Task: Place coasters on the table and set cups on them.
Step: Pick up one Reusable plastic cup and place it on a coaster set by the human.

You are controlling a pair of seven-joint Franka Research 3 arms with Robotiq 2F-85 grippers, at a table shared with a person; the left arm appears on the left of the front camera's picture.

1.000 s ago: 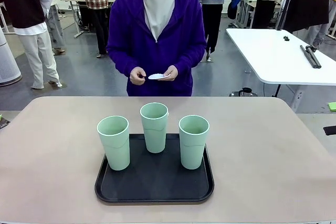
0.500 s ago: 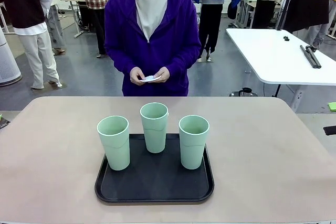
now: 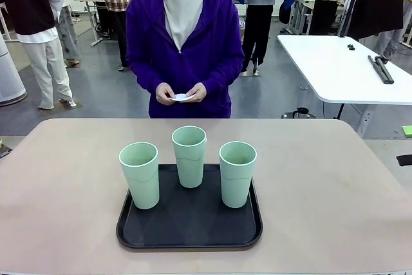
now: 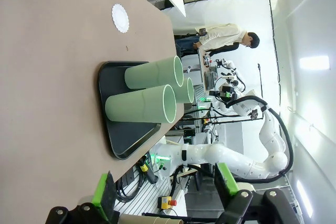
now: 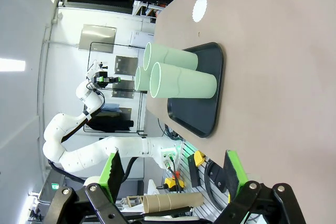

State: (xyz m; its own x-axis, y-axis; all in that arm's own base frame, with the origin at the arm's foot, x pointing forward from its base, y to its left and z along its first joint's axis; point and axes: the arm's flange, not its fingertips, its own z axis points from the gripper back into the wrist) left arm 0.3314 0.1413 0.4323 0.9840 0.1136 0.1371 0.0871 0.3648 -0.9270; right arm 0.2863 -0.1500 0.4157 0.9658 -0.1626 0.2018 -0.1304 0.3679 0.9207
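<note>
So, both sets of fingers are spread wide with nothing between them. The left gripper (image 4: 163, 190) and the right gripper (image 5: 173, 174) hang off to either side of the tray (image 3: 193, 233), well apart from it.

On the tray stand the three cups (image 3: 189, 156), upright and close together, one toward the person's side and two nearer me. Past the tray's far edge, my wrist cameras show one coaster (image 4: 120, 18) lying flat on the table (image 3: 322, 185), apart from the tray. Further out, the person (image 3: 183, 37) stands beyond the table's far edge, holding what looks like more coasters (image 3: 184, 97) in both hands (image 3: 166, 93). I'd say no cup has been set on a coaster yet.

What worries me is that those cups are tall, light-looking and packed tight, so wide jaws going for one could clip its neighbour and tip it. That coaster also looks thin enough to skid if a cup lands off-centre. And if the person reaches in to lay another while an arm crosses the tray, that's a bump.
</note>
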